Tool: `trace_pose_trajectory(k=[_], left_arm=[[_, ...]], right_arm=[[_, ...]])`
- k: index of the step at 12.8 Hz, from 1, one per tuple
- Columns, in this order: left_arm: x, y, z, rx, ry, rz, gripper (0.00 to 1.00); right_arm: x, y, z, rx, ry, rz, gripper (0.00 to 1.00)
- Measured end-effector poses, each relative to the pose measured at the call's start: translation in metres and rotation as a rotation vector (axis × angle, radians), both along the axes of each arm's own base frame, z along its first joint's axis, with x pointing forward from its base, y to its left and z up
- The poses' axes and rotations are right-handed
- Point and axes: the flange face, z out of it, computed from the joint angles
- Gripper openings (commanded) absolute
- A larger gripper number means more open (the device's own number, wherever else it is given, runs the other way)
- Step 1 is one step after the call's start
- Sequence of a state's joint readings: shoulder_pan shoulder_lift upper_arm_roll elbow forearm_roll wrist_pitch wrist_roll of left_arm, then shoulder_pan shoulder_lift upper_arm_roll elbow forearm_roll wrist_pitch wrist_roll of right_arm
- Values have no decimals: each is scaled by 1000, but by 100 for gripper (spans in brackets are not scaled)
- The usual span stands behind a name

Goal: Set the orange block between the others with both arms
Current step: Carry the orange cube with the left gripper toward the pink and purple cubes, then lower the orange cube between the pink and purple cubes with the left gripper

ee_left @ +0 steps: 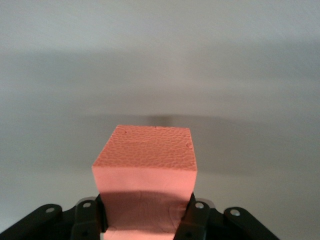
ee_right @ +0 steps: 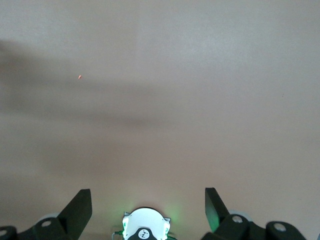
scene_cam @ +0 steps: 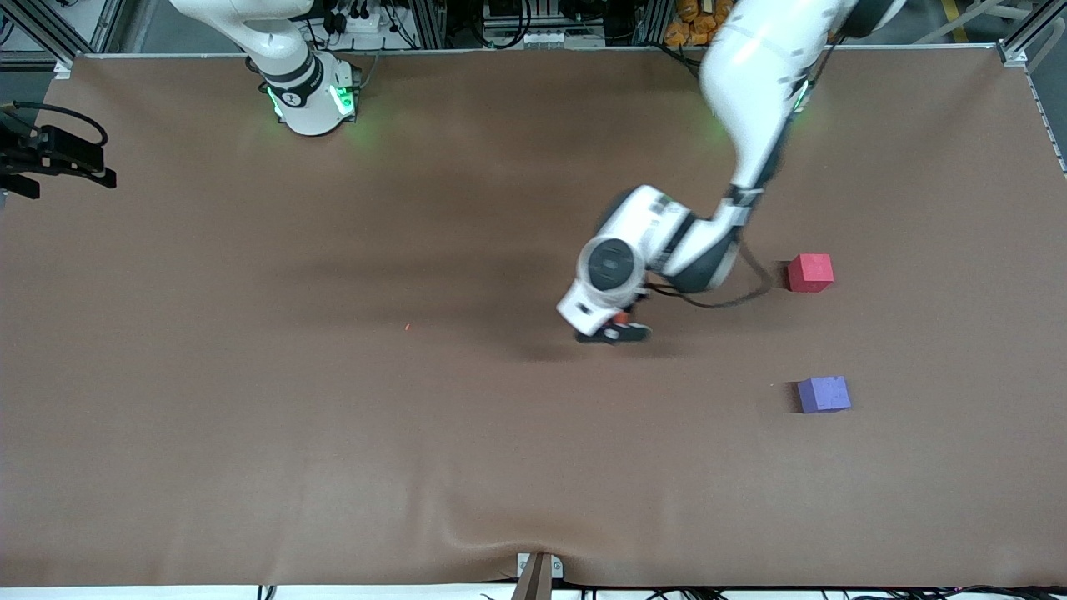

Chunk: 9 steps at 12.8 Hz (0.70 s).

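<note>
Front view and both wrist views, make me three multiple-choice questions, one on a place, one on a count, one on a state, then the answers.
1. Where is the purple block compared with the red block?
A nearer the front camera
B on top of it
C touching it

2. How many blocks lie free on the table?
A two
B three
C four

3. What is the left gripper doing?
A open over bare table
B shut on the orange block
C holding the purple block

Answers: 1 A, it sits lower in the front view. 2 A, only red and purple lie free. 3 B, its fingers clamp the block in the left wrist view.
</note>
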<state>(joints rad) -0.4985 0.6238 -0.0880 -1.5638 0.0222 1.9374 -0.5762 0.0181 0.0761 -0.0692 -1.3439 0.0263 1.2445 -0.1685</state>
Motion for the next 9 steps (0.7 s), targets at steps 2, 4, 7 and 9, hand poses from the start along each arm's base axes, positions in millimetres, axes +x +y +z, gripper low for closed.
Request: trace_pose_trajectory(k=[2,4,7,9], left_arm=[[37,87,50,-18,27,-20,0],[58,174,71,-44,54,-36,0],[70,285,54,-86,91,-22,0],[69,320,38,-92,81,-25,0]], right_arm=[[0,0,0,0,0,0,100],[0,1,0,0,1,1,100],[0,1,0,0,1,3,100],[0,2,0,0,1,5,100]])
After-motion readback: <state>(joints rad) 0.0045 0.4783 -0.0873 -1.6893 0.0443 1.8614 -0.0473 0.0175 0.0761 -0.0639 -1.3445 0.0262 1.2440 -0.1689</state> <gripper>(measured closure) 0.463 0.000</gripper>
